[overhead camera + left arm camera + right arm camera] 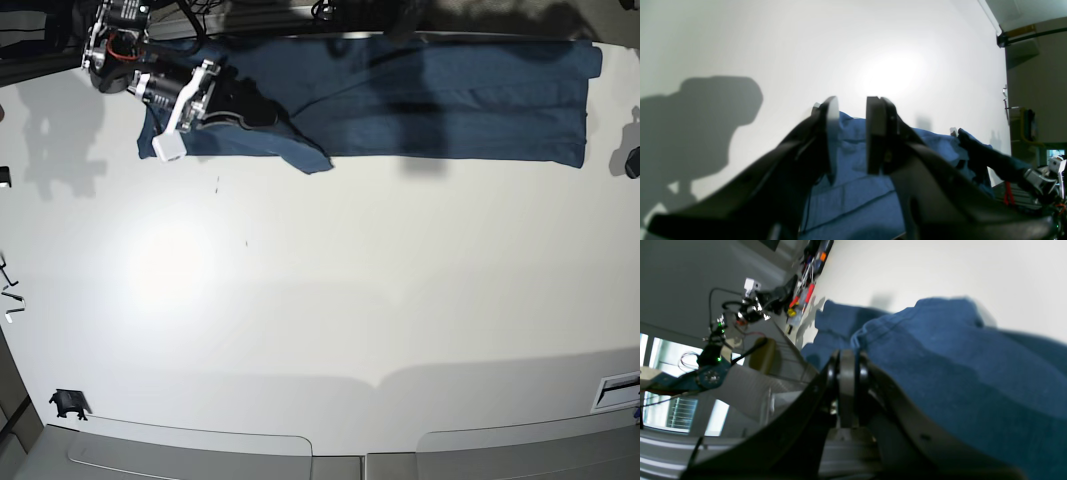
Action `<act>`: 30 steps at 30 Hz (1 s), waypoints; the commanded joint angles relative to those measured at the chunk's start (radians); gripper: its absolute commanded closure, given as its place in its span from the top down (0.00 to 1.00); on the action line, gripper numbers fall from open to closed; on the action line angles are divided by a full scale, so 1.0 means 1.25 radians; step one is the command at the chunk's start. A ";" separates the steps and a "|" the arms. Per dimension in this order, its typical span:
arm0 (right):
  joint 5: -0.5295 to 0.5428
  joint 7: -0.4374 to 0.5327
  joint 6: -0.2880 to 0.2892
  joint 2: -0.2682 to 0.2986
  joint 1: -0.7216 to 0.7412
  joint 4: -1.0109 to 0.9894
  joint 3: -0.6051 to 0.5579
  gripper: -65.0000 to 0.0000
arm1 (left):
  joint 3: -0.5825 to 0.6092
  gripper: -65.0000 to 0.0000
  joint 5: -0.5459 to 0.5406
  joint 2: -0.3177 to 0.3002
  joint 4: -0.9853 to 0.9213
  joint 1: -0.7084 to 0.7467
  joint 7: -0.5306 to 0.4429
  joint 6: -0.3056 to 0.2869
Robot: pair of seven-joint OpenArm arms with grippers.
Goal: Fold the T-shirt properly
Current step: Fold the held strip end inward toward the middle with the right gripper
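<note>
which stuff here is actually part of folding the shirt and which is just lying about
Part of the job:
- T-shirt, lying along the far edge of the table
- right gripper, shut on the T-shirt
- left gripper, open, over the cloth

Lying about:
- small black part at the table's near corner
- tools beyond the table's edge

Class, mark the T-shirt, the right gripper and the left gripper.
T-shirt (450,110): base view, middle of its folded body.
right gripper (846,356): right wrist view, closed fingertips.
left gripper (851,133): left wrist view, gap between fingertips.
</note>
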 commanded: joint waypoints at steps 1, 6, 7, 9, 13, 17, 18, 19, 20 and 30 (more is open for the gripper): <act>0.027 0.009 0.005 0.007 -0.009 0.016 0.003 0.00 | -0.008 0.20 -0.023 -0.025 0.011 -0.005 -0.015 -0.007; 0.027 0.009 0.005 0.007 -0.057 0.016 0.003 0.00 | -0.008 0.20 -0.023 -0.025 0.011 -0.005 -0.015 -0.007; 0.027 0.009 0.005 0.007 -0.066 0.016 0.003 0.00 | -0.008 0.20 -0.023 -0.025 0.011 -0.005 -0.015 -0.007; 0.027 0.009 0.005 0.007 -0.080 0.016 0.003 0.00 | -0.008 0.20 -0.023 -0.025 0.011 -0.005 -0.015 -0.007; 0.027 0.009 0.005 0.007 -0.104 0.016 0.003 0.00 | -0.008 0.20 -0.023 -0.025 0.011 -0.005 -0.015 -0.007; 0.027 0.009 0.005 0.007 -0.114 0.016 0.003 0.00 | -0.008 0.20 -0.023 -0.025 0.011 -0.005 -0.016 -0.007; 0.027 0.009 0.005 0.007 -0.113 0.016 0.003 0.00 | -0.008 0.20 -0.023 -0.025 0.011 -0.005 -0.016 -0.007; 0.027 0.009 0.005 0.007 -0.113 0.016 0.003 0.00 | -0.008 0.20 -0.023 -0.025 0.011 -0.005 -0.016 -0.007; 0.027 0.009 0.005 0.007 -0.113 0.016 0.003 0.00 | -0.008 0.20 -0.023 -0.025 0.011 -0.005 -0.016 -0.007; 0.027 0.009 0.005 0.007 -0.112 0.016 0.003 0.37 | -0.008 0.20 -0.023 -0.025 0.011 -0.005 -0.016 -0.007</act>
